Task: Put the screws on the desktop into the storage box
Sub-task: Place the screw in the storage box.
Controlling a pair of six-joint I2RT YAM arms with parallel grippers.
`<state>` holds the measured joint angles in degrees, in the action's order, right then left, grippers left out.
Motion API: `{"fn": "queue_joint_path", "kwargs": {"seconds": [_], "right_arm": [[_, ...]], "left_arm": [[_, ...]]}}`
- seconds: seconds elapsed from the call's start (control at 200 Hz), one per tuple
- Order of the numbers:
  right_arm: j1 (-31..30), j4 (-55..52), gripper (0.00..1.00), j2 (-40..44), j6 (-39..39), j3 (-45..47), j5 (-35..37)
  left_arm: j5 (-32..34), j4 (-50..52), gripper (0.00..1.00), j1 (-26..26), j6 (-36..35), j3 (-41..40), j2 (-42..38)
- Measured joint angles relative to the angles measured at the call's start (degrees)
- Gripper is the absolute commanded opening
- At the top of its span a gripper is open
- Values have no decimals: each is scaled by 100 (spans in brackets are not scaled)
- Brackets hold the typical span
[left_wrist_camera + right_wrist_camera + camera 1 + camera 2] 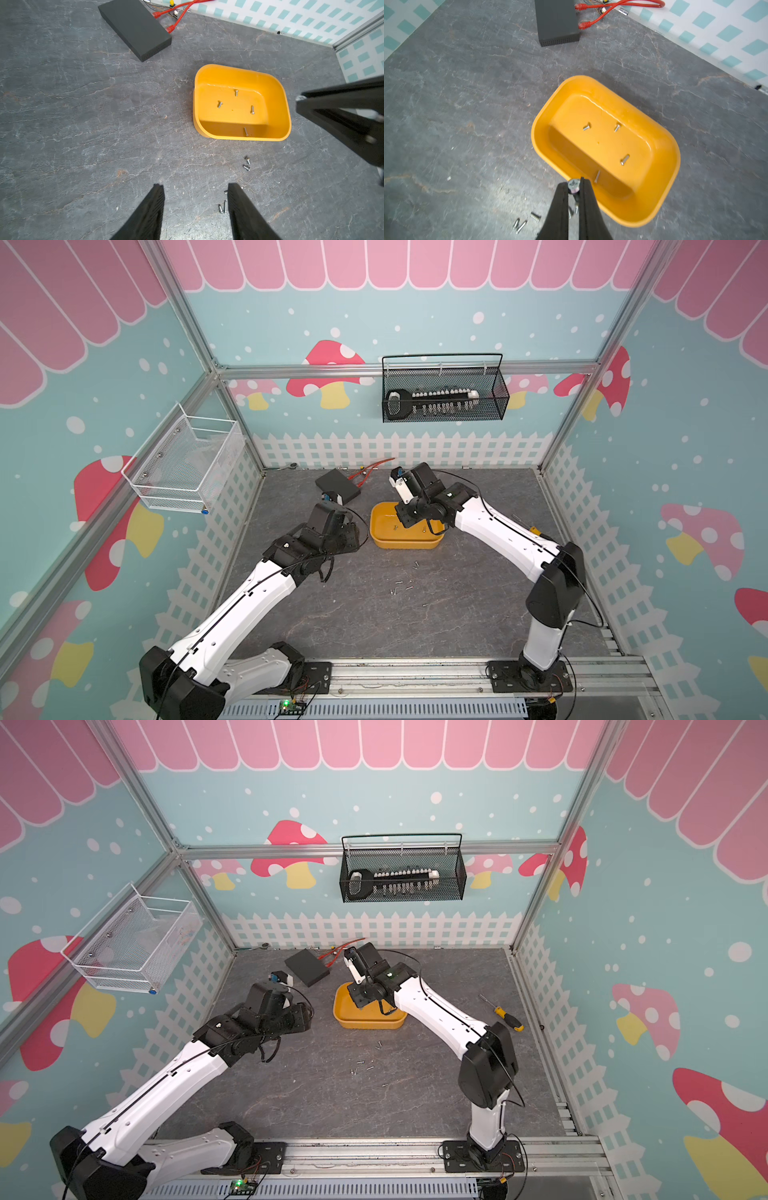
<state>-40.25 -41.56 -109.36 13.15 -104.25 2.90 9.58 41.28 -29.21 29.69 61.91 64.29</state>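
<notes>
R gripper [573,182] brings 1 screw [574,186] to the yellow box [660,207].
Its jaws are clenched on the screw just under the head, shank hanging down. It looks ready to drop once fully over the box, and in the wrist view the tips line up with the box rim. 4 screws [625,159] lie inside already; several loose screws [246,164] wait on the desk [83,124] just beside it. L gripper [195,186] hovers above the desk nearby, jaws released & empty, prob. parked clear of the R arm.

Desktop [415,635] bears storage box [405,544], loose screws [246,167], black box [336,485], screwdriver [505,1014]
</notes>
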Motion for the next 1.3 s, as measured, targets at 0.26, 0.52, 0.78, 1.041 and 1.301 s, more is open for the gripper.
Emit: {"fn": "queue_joint_path", "kwargs": {"seconds": [0.26,0.52,0.78,1.041,1.301], "right_arm": [[280,-391,0,-1792,-260,-1558,-286],[435,-728,0,-2669,-328,-2524,-417],[619,-802,0,-3080,-341,-2719,-498],[623,-859,1,-3460,-350,-2732,-570],[623,-859,6,-3491,-374,-2782,-634]], "left_arm": [[-39,11,53,240,-55,0,-179],[-177,24,53,334,-142,0,-195],[-278,24,53,411,-192,-17,-195],[-321,22,53,450,-232,-31,-195],[-396,20,53,468,-280,-72,-195]]}}
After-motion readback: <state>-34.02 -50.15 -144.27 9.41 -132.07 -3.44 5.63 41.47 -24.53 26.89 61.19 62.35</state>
